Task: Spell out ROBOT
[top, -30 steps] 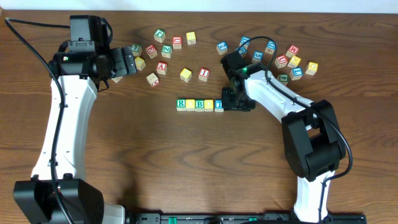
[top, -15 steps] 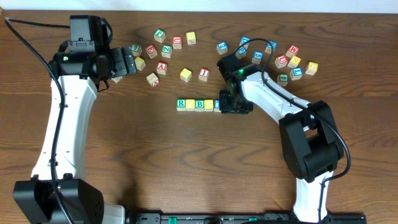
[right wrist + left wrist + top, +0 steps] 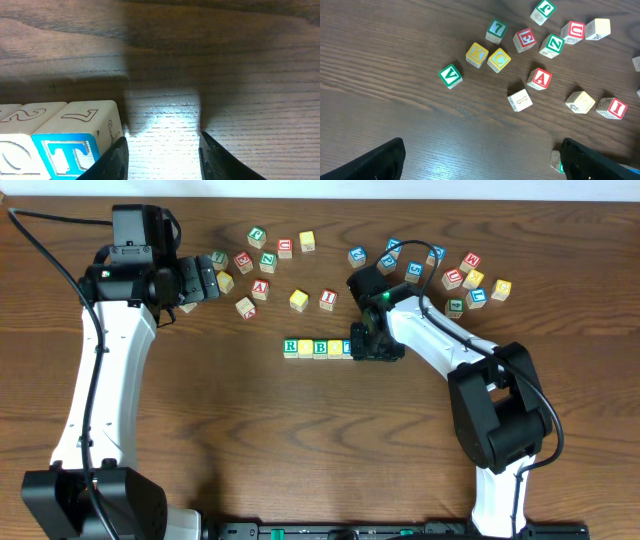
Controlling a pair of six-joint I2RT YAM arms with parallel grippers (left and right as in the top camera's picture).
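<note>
Overhead, the word is laid out in a line on the table (image 3: pixel 300 440) – the R cube (image 3: pixel 291 347), a yellow-faced cube (image 3: pixel 306 348), the B cube (image 3: pixel 320 348), another yellow-faced cube (image 3: pixel 335 348), and at the right end the T cube (image 3: pixel 348 347), half hidden under the right gripper (image 3: pixel 368 348). The right wrist view shows that gripper partly open with only bare wood between its jaws; the T cube (image 3: pixel 65 155) sits just outside one finger (image 3: pixel 117 157), so close that I cannot tell whether they touch. That closeness looks like the main hazard: a sideways drift toward the row could shove the T into its neighbour and push the whole line crooked, and a tilted lift could catch the cube's corner and twist or tip it. Closing the jaws here would grip nothing. A straight rise, or a retreat away from the row, seems safest. Room is good on that side – the wood to the right of the T and the wide strip in front of the row are bare. Behind the row it is tighter, with loose cubes (image 3: pixel 298 300) scattered near, so a backward swing risks scattering them. The left gripper (image 3: pixel 485 160) hangs wide open and holds nothing, well apart from the word, over its own scatter of loose cubes, where a careless drop would knock them.
</note>
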